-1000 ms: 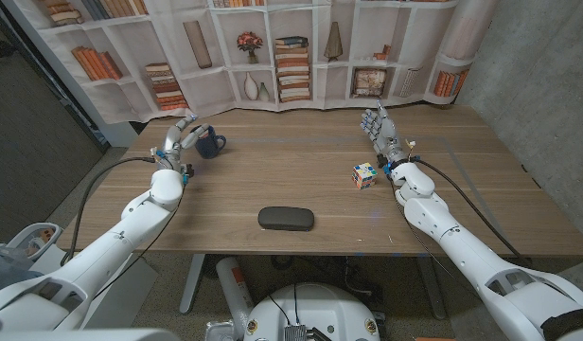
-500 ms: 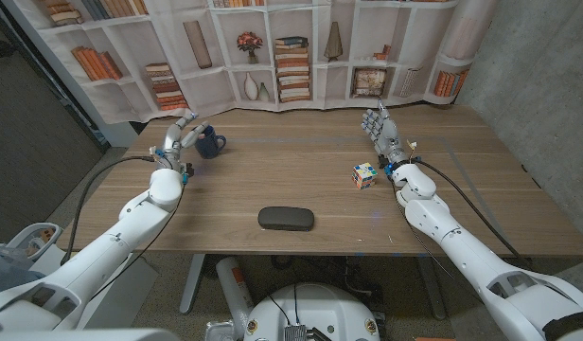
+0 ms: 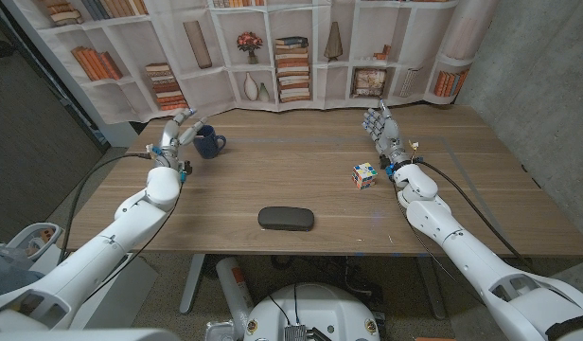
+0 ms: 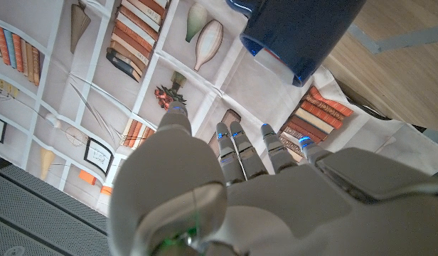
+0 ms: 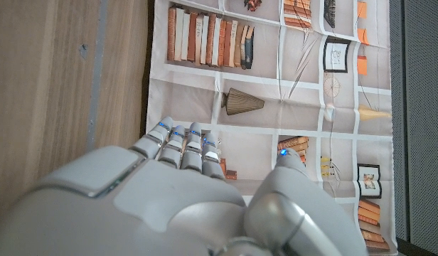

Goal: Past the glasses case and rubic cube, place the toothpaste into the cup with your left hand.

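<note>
A dark blue cup [image 3: 211,143] stands upright at the far left of the wooden table [image 3: 301,161]; its inside is hidden from the head view, and I cannot make out the toothpaste. My left hand [image 3: 177,132] hovers just left of the cup, apart from it, fingers spread and holding nothing. In the left wrist view the cup [image 4: 304,32] sits beyond the fingertips of that hand [image 4: 262,192]. The rubik cube [image 3: 364,175] lies at mid right and the black glasses case [image 3: 286,219] near the front middle. My right hand [image 3: 377,125] stands upright behind the cube, fingers straight, holding nothing.
A bookshelf-print backdrop [image 3: 291,52] hangs behind the table's far edge. Black cables [image 3: 93,189] run along my left arm off the table's left side. The right wrist view looks past my right hand [image 5: 176,192] at bare wood [image 5: 55,71] and the backdrop.
My left hand has risen slightly beside the cup, with its fingers spread as before. The cup, cube, case and right hand have stayed put.
</note>
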Action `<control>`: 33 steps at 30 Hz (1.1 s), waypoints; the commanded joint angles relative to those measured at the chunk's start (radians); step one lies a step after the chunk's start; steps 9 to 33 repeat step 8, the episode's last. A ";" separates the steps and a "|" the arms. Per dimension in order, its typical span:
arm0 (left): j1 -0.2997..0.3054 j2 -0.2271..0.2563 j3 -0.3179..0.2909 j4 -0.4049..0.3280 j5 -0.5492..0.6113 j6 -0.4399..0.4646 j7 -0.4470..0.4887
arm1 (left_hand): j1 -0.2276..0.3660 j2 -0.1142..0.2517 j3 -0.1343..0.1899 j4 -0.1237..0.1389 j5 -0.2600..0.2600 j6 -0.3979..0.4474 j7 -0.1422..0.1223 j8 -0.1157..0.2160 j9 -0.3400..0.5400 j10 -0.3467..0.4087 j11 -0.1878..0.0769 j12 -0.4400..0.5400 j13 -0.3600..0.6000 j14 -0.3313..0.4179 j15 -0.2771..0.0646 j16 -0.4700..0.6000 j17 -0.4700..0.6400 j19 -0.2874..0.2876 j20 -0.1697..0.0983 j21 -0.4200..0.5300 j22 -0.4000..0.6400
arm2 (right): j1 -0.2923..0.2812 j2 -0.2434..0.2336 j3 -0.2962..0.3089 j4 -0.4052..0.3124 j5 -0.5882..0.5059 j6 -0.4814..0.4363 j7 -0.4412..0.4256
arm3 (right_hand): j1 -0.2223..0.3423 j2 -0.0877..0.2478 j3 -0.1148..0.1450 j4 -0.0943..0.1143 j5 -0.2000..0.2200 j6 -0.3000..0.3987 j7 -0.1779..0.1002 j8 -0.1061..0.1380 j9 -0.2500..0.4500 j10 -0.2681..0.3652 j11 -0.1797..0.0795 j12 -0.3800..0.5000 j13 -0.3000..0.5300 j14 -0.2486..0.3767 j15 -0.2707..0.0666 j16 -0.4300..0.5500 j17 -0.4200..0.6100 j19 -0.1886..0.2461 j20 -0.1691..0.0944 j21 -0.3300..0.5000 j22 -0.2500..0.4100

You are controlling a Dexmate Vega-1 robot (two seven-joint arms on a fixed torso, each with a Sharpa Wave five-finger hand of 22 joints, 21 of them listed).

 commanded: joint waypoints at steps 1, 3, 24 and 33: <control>0.017 0.011 -0.019 -0.046 0.011 0.004 -0.002 | -0.010 -0.002 -0.001 0.009 0.009 -0.003 0.002 0.006 0.003 -0.001 -0.003 0.005 0.005 -0.004 -0.023 0.006 0.003 -0.019 0.004 0.001 0.003 | -0.011 -0.004 0.003 -0.016 -0.001 0.005 -0.007 | 0.002 0.008 0.002 -0.005 -0.002 0.007 0.003 0.006 0.003 0.006 0.000 0.001 0.003 0.012 -0.001 0.001 0.002 0.008 0.000 -0.003 0.005; 0.018 0.010 -0.021 -0.047 0.013 -0.001 -0.002 | -0.011 -0.002 -0.001 0.009 0.010 -0.004 0.003 0.006 0.003 -0.002 -0.002 0.006 0.005 -0.004 -0.024 0.006 0.003 -0.019 0.004 0.001 0.003 | -0.013 -0.006 0.003 -0.020 -0.002 0.004 -0.010 | 0.002 0.008 0.002 -0.005 -0.002 0.007 0.003 0.006 0.003 0.005 0.000 0.001 0.003 0.012 -0.001 0.001 0.002 0.008 0.000 -0.003 0.005; 0.019 0.010 -0.021 -0.041 0.018 -0.008 -0.010 | -0.012 -0.002 -0.002 0.010 0.011 -0.004 0.006 0.007 0.003 -0.001 -0.001 0.007 0.005 -0.004 -0.023 0.007 0.003 -0.019 0.004 0.001 0.002 | -0.020 -0.004 0.003 -0.028 -0.003 0.006 -0.018 | 0.002 0.009 0.002 -0.005 -0.002 0.007 0.003 0.006 0.003 0.005 0.001 0.001 0.003 0.012 -0.001 0.001 0.002 0.008 0.001 -0.003 0.005; 0.019 0.010 -0.021 -0.041 0.018 -0.008 -0.010 | -0.012 -0.002 -0.002 0.010 0.011 -0.004 0.006 0.007 0.003 -0.001 -0.001 0.007 0.005 -0.004 -0.023 0.007 0.003 -0.019 0.004 0.001 0.002 | -0.020 -0.004 0.003 -0.028 -0.003 0.006 -0.018 | 0.002 0.009 0.002 -0.005 -0.002 0.007 0.003 0.006 0.003 0.005 0.001 0.001 0.003 0.012 -0.001 0.001 0.002 0.008 0.001 -0.003 0.005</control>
